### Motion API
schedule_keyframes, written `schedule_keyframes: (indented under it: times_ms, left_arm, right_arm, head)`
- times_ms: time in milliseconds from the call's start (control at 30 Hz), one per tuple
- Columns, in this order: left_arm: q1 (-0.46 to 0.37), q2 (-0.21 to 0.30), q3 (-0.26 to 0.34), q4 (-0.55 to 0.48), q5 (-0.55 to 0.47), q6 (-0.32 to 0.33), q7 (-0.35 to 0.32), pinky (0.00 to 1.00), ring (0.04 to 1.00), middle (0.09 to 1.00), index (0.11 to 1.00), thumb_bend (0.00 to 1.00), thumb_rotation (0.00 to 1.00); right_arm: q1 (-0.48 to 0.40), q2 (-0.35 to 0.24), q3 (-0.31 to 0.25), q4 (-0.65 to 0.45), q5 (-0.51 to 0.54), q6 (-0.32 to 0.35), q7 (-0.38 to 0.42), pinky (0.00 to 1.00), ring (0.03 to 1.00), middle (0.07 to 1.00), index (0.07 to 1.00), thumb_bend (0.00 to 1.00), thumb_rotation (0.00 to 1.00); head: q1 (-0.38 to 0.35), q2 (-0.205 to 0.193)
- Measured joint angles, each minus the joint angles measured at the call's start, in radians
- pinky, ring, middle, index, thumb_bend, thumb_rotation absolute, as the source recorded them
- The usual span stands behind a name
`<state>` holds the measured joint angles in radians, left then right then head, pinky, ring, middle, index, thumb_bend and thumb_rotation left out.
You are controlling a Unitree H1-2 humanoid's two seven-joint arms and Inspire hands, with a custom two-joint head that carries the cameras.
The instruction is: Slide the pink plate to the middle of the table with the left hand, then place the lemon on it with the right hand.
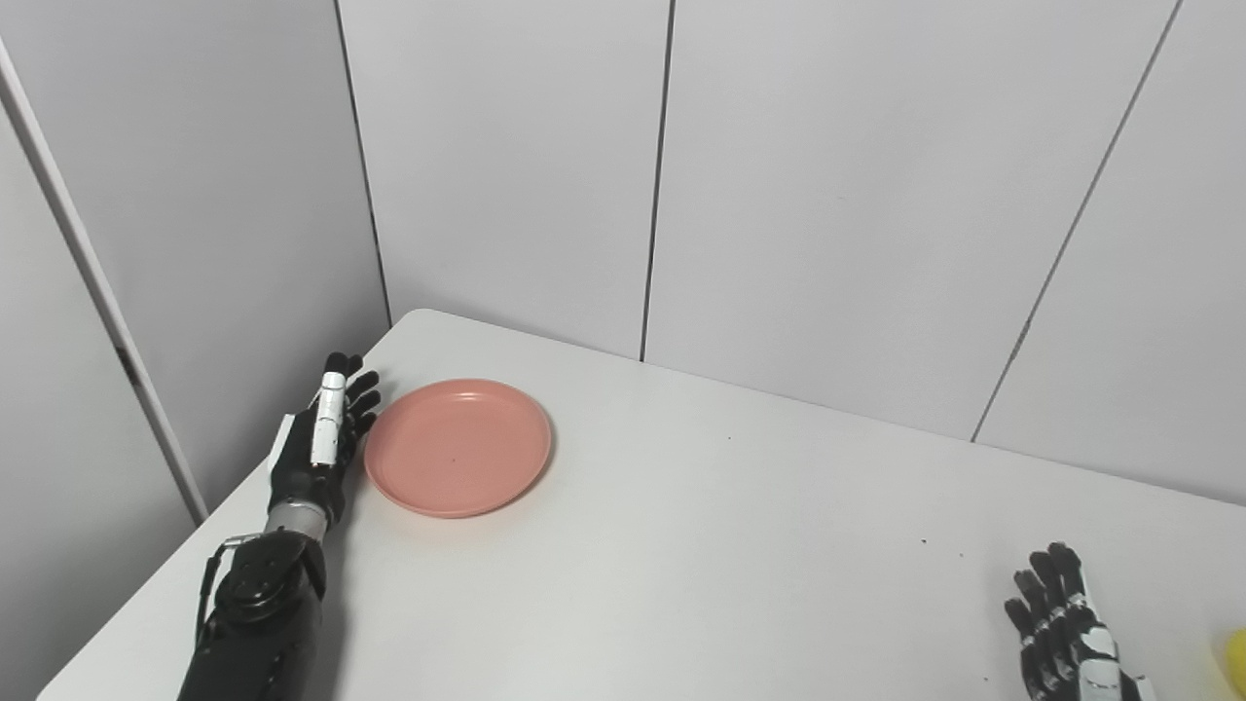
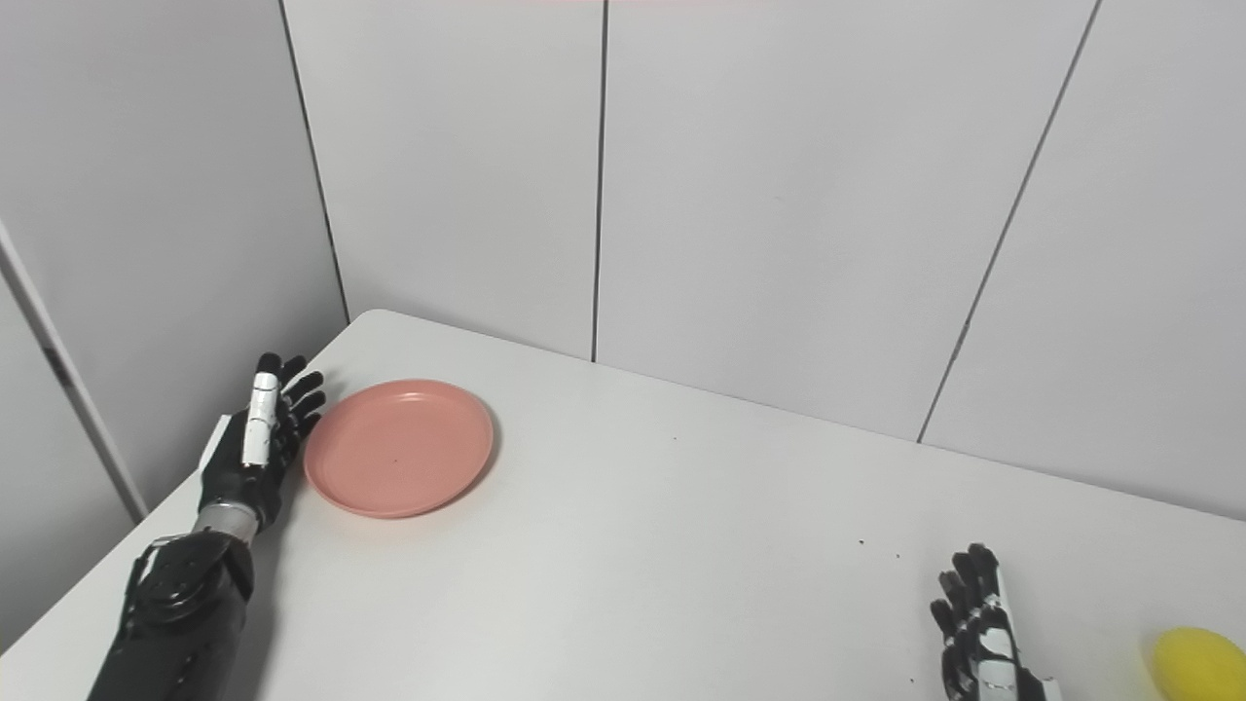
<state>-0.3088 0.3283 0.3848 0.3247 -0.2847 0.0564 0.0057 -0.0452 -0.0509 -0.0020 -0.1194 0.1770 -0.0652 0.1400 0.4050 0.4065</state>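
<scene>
The pink plate point(image 1: 458, 447) lies flat on the white table point(image 1: 701, 545) near its far left corner. My left hand point(image 1: 321, 443) stands on edge just left of the plate, fingers straight and apart, right beside its left rim and holding nothing. My right hand point(image 2: 978, 633) is at the bottom right, fingers spread and pointing up, empty. The yellow lemon point(image 2: 1199, 664) lies on the table to the right of the right hand, a short gap apart; only its edge shows in the left eye view point(image 1: 1237, 662).
Grey wall panels point(image 1: 827, 195) stand close behind the table and along its left side. The table's left edge runs just outside my left arm point(image 1: 258, 623).
</scene>
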Motion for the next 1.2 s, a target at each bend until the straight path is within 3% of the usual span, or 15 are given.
schedule_keyframes:
  times_ms: [333, 800, 1200]
  left_arm:
    - [-0.013, 0.001, -0.038, 0.038, -0.012, -0.038, -0.04, 0.94, 0.936, 0.93, 0.924, 0.77, 1.0]
    - [-0.028, -0.001, -0.06, 0.04, -0.021, -0.011, -0.039, 0.92, 0.912, 0.91, 0.904, 0.75, 1.0]
    - [-0.031, -0.001, -0.119, 0.028, -0.022, 0.003, -0.06, 0.93, 0.925, 0.926, 0.921, 0.75, 1.0]
  right_arm:
    - [0.0, 0.0, -0.001, -0.002, 0.001, 0.001, -0.003, 1.0, 1.0, 1.0, 1.0, 0.64, 1.0]
    - [0.0, 0.001, -0.002, -0.01, 0.002, 0.006, -0.005, 1.0, 1.0, 1.0, 1.0, 0.63, 1.0]
    - [-0.001, 0.005, -0.002, -0.038, -0.003, 0.019, -0.012, 1.0, 1.0, 1.0, 1.0, 0.69, 1.0]
  head:
    - [0.0, 0.002]
    - [-0.006, 0.006]
    - [-0.023, 0.014]
